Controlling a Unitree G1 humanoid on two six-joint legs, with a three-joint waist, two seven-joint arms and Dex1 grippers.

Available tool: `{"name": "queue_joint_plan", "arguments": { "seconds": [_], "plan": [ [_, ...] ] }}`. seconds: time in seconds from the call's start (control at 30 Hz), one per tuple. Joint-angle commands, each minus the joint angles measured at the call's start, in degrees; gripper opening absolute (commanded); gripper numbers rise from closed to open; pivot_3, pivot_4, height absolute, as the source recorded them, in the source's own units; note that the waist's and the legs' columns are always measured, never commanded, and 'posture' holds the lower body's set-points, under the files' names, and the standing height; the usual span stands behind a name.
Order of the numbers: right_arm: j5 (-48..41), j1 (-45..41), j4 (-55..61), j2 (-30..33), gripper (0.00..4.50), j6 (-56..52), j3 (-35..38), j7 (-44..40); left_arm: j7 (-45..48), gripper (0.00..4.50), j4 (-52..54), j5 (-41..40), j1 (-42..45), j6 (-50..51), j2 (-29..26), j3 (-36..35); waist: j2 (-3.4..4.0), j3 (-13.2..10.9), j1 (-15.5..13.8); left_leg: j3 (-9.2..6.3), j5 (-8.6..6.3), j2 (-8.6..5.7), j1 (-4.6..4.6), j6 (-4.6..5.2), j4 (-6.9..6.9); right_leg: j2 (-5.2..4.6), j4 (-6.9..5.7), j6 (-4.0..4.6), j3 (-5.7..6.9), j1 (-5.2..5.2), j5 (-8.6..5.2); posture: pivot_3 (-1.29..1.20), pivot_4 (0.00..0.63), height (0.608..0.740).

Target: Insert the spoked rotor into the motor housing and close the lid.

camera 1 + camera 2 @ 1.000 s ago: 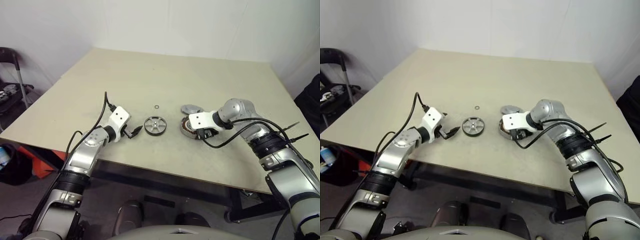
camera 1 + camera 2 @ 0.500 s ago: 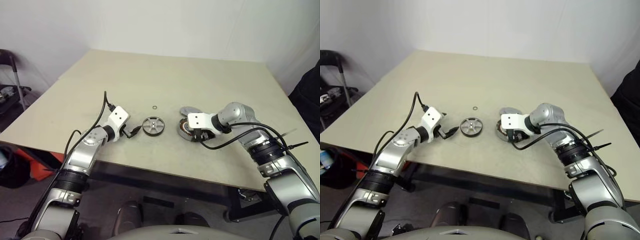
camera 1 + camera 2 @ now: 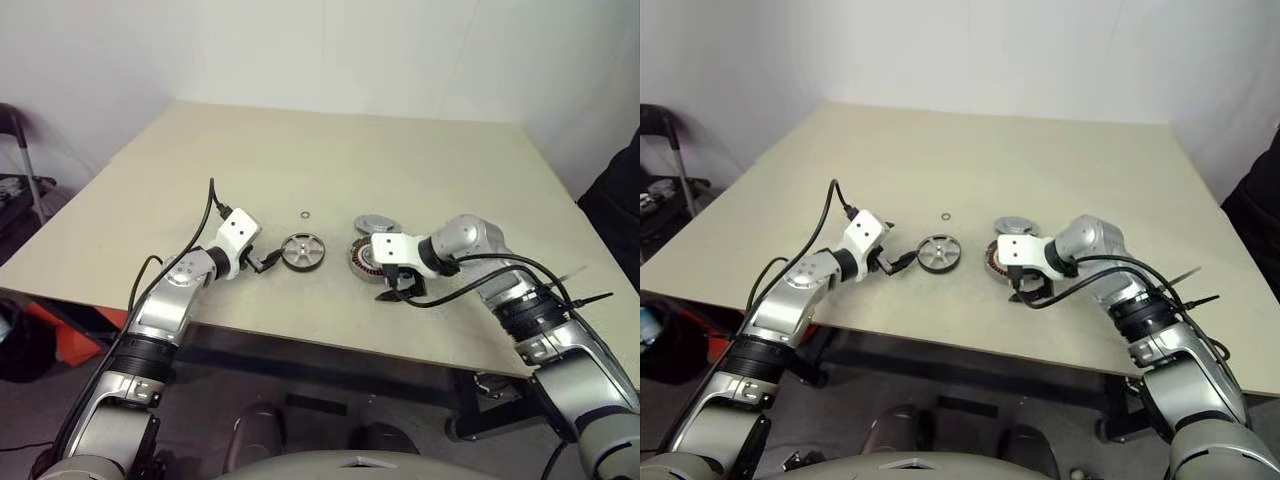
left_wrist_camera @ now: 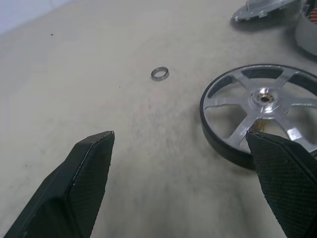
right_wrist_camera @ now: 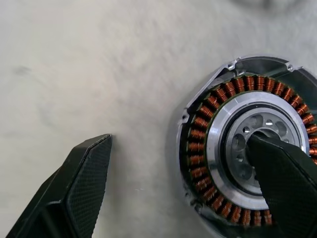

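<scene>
Beige worktop w/ four small parts near its front edge. The rotor, black rim w/ silver spokes & hub, lies flat roughly mid-worktop. Just right of it sits the housing, a silver cup w/ copper winding ring round a silver centre, open side up. The lid, flat grey disc, lies just behind the housing, close to or touching its far edge; can't tell which. A tiny ring sits alone a bit behind the rotor, apart from everything.

Left gripper is low over the worktop just left of the rotor, pointing toward it. Jaws spread wide, nothing between them. In the left wrist view the rotor lies ahead, w/ one finger overlapping its near rim; the other finger is over bare worktop. Contact w/ rim can't be judged.

Right gripper is at the front-right of the housing, tilted steeply down. Jaws spread, holding nothing. Right wrist view looks down on the housing: one finger is over its silver centre, the other finger over bare worktop beside it.

Rotor not in housing; lid not on.
</scene>
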State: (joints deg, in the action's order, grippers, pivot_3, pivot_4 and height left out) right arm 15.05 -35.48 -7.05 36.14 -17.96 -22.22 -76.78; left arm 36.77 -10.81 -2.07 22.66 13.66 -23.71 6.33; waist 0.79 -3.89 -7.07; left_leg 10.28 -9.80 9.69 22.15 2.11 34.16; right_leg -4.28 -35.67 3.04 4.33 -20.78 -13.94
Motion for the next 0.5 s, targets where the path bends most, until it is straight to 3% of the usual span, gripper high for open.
{"name": "queue_joint_plan", "arguments": {
  "seconds": [0.03, 0.3, 0.5],
  "plan": [
    [-5.6, -0.5, 10.4, -0.3, 4.44, -5.3, 4.2, 0.0, 0.7, 4.50, -0.2, -1.0, 2.0, -0.4, -0.9, -1.5, 0.01, 0.0, 0.1, 0.00, 0.00, 0.00, 0.11, 0.00, -0.03, 0.00, 0.00, 0.00, 0.00, -0.11, 0.00, 0.00, 0.000, 0.740],
    [-10.5, 0.2, 16.9, -4.2, 4.44, -14.8, 10.2, 11.6, 2.1, 4.50, -4.5, -2.1, 5.6, -0.6, -0.6, -2.1, 0.02, 0.0, 0.0, 0.02, 0.02, -0.01, 0.25, -0.03, 0.01, 0.00, -0.05, 0.00, -0.01, -0.27, 0.01, 0.00, 0.000, 0.740],
    [-13.0, 2.3, 17.6, -9.7, 4.44, -16.3, 14.3, 22.8, 1.1, 4.50, -13.1, -2.7, 13.1, -2.0, 2.8, -2.7, 0.01, 0.0, -0.3, 0.00, 0.10, -0.01, 0.20, -0.16, -0.02, 0.00, -0.08, -0.01, -0.01, -0.23, 0.01, 0.00, 0.000, 0.740]
  ]
}}
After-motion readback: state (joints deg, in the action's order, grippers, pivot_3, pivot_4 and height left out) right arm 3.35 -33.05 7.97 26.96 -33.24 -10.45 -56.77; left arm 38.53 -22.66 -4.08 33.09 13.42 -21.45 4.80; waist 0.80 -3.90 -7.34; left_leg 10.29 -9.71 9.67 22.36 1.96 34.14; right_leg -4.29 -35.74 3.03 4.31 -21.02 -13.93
